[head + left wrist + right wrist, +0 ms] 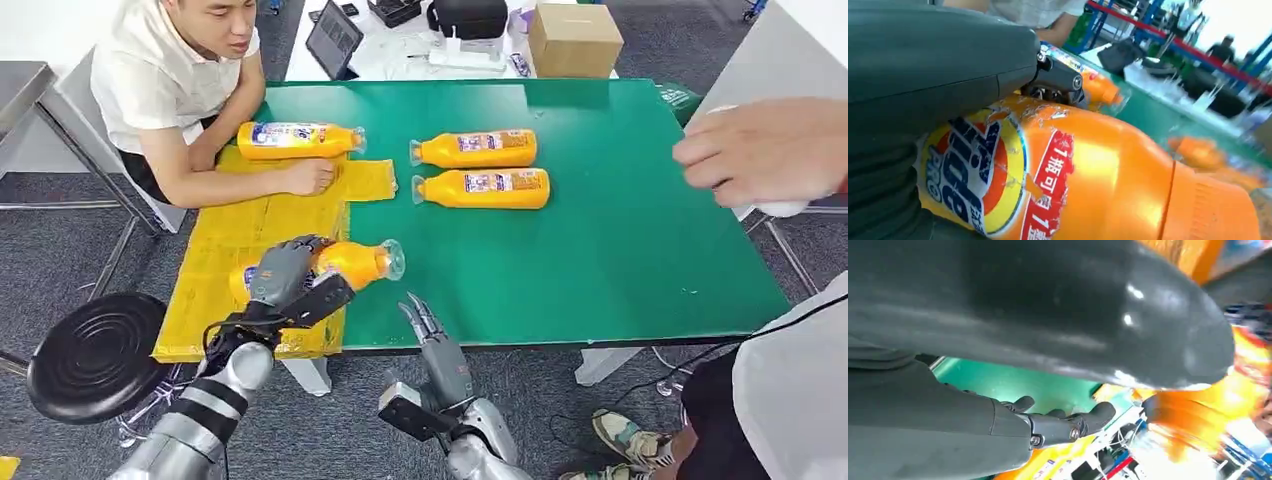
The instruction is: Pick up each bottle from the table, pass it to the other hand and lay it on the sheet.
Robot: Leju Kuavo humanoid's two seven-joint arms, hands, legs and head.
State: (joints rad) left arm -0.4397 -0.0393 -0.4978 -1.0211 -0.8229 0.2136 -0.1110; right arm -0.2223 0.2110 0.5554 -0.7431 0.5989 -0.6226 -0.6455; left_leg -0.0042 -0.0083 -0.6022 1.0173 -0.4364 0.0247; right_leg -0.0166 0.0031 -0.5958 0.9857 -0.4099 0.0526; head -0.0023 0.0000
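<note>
A round black ribbed stool (pixel 97 355) is standing on the grey carpet at the far left, beside the green table (pixel 620 230). Next to it the yellow sheet (pixel 235 235), flat and slightly wrinkled, is lying over the table's left part, with a seated person's hand (pixel 308 176) resting on it just below a smooth orange plastic bottle (pixel 298 140) lying on its side. The left hand (pixel 283 275), grey and ribbed, is wrapping its fingers over a second orange bottle (pixel 352 263), which it is holding above the sheet's right edge with its clear cap pointing right; the wrist camera is showing its glossy label up close. Just right of that, the right hand (pixel 428 330) is hovering at the table's near edge with its dark fingers straight and apart, holding nothing. Further back, two more orange bottles (pixel 480 168) are lying side by side on the bare green. A cardboard box (pixel 574 38) is sitting beyond the table, and another person's hand (pixel 760 150) is reaching in at the right.
</note>
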